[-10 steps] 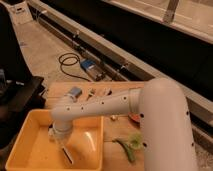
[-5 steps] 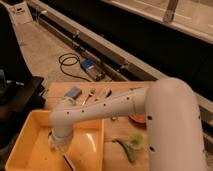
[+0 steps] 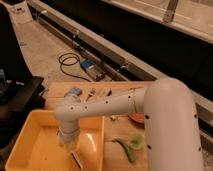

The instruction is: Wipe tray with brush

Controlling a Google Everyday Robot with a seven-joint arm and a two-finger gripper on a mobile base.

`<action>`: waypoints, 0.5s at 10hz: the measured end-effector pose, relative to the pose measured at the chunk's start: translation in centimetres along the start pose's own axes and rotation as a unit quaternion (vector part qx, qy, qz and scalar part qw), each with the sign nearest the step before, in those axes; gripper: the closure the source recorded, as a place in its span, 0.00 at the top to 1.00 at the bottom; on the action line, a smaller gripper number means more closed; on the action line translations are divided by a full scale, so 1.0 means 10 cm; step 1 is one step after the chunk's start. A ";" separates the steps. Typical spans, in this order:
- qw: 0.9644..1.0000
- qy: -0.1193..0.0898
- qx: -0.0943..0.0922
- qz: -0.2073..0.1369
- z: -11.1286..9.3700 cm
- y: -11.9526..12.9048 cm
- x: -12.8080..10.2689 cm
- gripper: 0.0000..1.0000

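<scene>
The yellow-orange tray (image 3: pixel 30 125) fills the lower left of the camera view. My white arm reaches from the right down into it. My gripper (image 3: pixel 68 144) hangs over the tray's floor near its right wall and is shut on the brush (image 3: pixel 76 159). The brush is a slim stick with a dark tip. It points down and to the right, with its tip at or just above the tray floor. The fingers are largely hidden by the wrist.
A wooden board (image 3: pixel 117 132) lies under and beside the tray. It holds a green vegetable piece (image 3: pixel 129 148), a reddish bowl (image 3: pixel 136 118), a blue object (image 3: pixel 74 92) and small utensils (image 3: pixel 92 93). A black unit (image 3: pixel 20 95) stands at the left. A cable and a blue box (image 3: pixel 90 67) lie on the floor.
The gripper and brush have shifted a little to the right over the tray floor, and the arm's elbow has swung closer to the camera.
</scene>
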 end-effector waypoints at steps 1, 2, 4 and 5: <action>1.000 0.000 -0.003 0.000 0.00 0.06 0.06 0.00; 1.000 0.001 -0.004 -0.006 -0.01 0.05 0.15 0.00; 1.000 0.005 -0.002 -0.026 0.02 -0.10 0.33 0.00; 0.999 0.009 0.002 -0.041 0.04 -0.23 0.43 0.00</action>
